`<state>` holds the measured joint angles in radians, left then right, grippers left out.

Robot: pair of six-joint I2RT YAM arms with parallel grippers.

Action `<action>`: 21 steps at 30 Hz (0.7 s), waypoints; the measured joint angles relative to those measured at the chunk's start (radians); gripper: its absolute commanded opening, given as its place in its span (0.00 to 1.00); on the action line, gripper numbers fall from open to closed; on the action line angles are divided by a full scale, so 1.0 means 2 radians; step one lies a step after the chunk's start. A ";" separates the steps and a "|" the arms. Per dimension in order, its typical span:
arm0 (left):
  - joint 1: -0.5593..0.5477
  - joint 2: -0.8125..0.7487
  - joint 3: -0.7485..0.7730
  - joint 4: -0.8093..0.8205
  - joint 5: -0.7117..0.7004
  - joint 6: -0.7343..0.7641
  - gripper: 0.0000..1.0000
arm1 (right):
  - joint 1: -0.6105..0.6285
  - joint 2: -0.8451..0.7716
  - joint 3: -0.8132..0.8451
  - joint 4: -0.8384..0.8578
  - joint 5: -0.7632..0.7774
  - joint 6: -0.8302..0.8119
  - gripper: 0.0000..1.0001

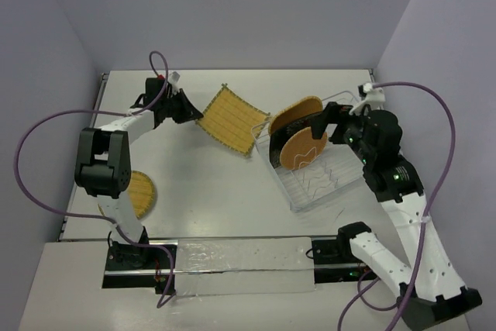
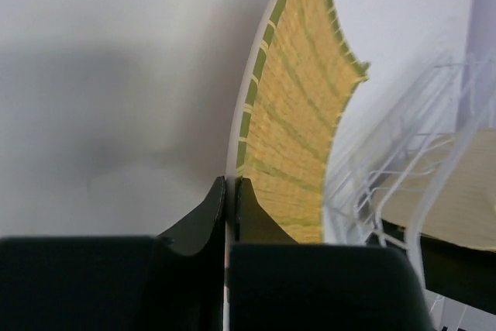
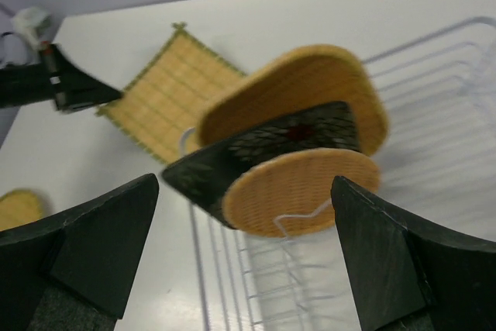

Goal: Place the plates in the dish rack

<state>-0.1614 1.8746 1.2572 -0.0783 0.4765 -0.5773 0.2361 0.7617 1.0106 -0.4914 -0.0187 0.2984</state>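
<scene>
Top external, left tool [image 1: 192, 114] clenched on fringed plate [image 1: 231, 119], right tool [image 1: 322, 125] released, round plate [image 1: 144, 194] part-hidden by arm

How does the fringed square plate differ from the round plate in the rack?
The fringed square plate has corners; the round plate is a disc. The square one is outside the dish rack, pinched by the left gripper; the round one stands on edge in the rack. Both are woven tan.

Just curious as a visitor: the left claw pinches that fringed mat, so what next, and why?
Probably lift it toward free tines in the dish rack: the left gripper is shut on the fringed plate at its edge, and three plates already stand there.
</scene>
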 measured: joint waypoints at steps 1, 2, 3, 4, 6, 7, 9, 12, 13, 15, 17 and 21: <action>0.002 -0.003 -0.016 0.000 -0.007 -0.003 0.00 | 0.018 0.013 0.011 0.005 -0.007 -0.001 1.00; 0.005 -0.007 -0.032 -0.001 -0.013 -0.006 0.00 | 0.035 0.026 0.023 0.011 -0.013 -0.001 1.00; 0.007 -0.009 -0.046 -0.002 -0.020 -0.009 0.00 | 0.052 0.039 0.035 0.017 -0.016 -0.002 1.00; 0.009 -0.012 -0.061 -0.003 -0.026 -0.012 0.00 | 0.069 0.052 0.047 0.022 -0.020 -0.003 1.00; 0.010 -0.022 -0.088 0.000 -0.040 -0.021 0.00 | 0.109 0.089 0.072 0.029 -0.025 -0.010 1.00; 0.010 -0.029 -0.103 0.002 -0.046 -0.026 0.00 | 0.131 0.111 0.086 0.031 -0.025 -0.018 1.00; 0.010 -0.051 -0.133 0.002 -0.056 -0.037 0.00 | 0.182 0.155 0.114 0.036 -0.027 -0.044 1.00; 0.011 -0.083 -0.167 0.011 -0.066 -0.056 0.00 | 0.262 0.218 0.136 0.036 -0.024 -0.110 1.00; 0.011 -0.091 -0.176 0.014 -0.066 -0.064 0.00 | 0.289 0.238 0.137 0.035 -0.019 -0.142 1.00; 0.011 -0.106 -0.189 0.016 -0.067 -0.077 0.00 | 0.344 0.281 0.137 0.029 0.011 -0.205 1.00; 0.011 -0.120 -0.199 0.017 -0.069 -0.087 0.00 | 0.393 0.331 0.137 0.022 0.044 -0.263 1.00; 0.011 -0.156 -0.211 0.008 -0.078 -0.102 0.00 | 0.440 0.437 0.150 0.009 0.089 -0.342 1.00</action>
<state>-0.1398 1.5636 0.8358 -0.0627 0.3195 -0.7819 1.1156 1.6353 1.3100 -0.4728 0.1594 -0.3861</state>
